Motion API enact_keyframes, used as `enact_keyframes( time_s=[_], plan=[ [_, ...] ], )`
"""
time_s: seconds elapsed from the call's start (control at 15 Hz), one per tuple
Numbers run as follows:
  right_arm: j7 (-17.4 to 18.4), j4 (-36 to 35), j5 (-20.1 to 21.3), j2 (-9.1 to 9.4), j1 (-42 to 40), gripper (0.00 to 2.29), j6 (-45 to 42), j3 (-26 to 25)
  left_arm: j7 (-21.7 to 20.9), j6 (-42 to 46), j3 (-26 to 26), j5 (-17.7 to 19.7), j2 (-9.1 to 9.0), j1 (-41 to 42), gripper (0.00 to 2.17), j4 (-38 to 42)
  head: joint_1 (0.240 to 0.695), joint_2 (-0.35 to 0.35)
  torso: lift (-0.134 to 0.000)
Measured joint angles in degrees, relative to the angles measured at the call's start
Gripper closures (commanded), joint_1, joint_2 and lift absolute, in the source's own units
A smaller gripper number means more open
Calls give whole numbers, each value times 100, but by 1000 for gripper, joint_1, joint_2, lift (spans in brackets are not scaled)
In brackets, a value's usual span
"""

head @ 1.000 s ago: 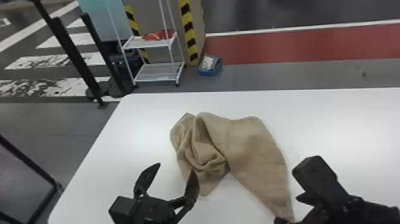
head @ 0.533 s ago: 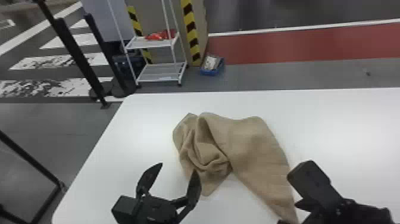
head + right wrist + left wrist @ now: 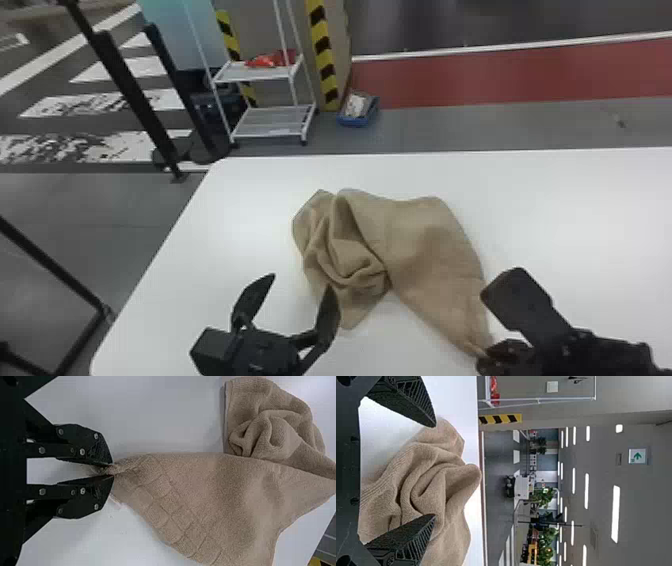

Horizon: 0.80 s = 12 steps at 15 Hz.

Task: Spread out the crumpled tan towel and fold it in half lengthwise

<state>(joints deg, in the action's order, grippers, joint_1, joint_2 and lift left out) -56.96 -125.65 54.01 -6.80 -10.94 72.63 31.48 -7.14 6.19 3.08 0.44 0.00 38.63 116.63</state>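
The tan towel lies on the white table, bunched in folds at its left part and flatter toward the right, where it tapers to a corner. My right gripper is at that near right corner; in the right wrist view the right gripper is shut on the corner of the towel, beside a band of woven squares. My left gripper stands open at the near left of the bunched part. In the left wrist view the left gripper has its fingers apart, with the crumpled towel beyond and between them.
The white table has its left edge beside my left arm and its far edge behind the towel. Past it on the floor stand a white wire shelf, a blue bin and black posts.
In the head view, the right gripper and the towel corner it holds have shifted slightly between frames. The left gripper stays open near the bunched folds, with little change.
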Motion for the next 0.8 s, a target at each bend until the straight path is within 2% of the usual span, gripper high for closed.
enact_keyframes(
  time_s=[0.2,0.47,0.6,0.8],
  plan=[
    [73,20,-25,5,31,1058,27,-88,-5,0,4,1,0,-4,80,-5,695,237,-124],
    [82,-624,-597,61,30,1058,-8,-933,-18,0,17,19,0,-2,80,-9,695,187,-124],
    [65,-907,-938,178,123,1058,-21,-1530,-51,0,17,26,0,3,80,2,695,155,-124],
    [120,-965,-1417,506,434,1055,0,-2501,-321,-46,-13,23,0,-5,87,21,695,64,-124]
  ],
)
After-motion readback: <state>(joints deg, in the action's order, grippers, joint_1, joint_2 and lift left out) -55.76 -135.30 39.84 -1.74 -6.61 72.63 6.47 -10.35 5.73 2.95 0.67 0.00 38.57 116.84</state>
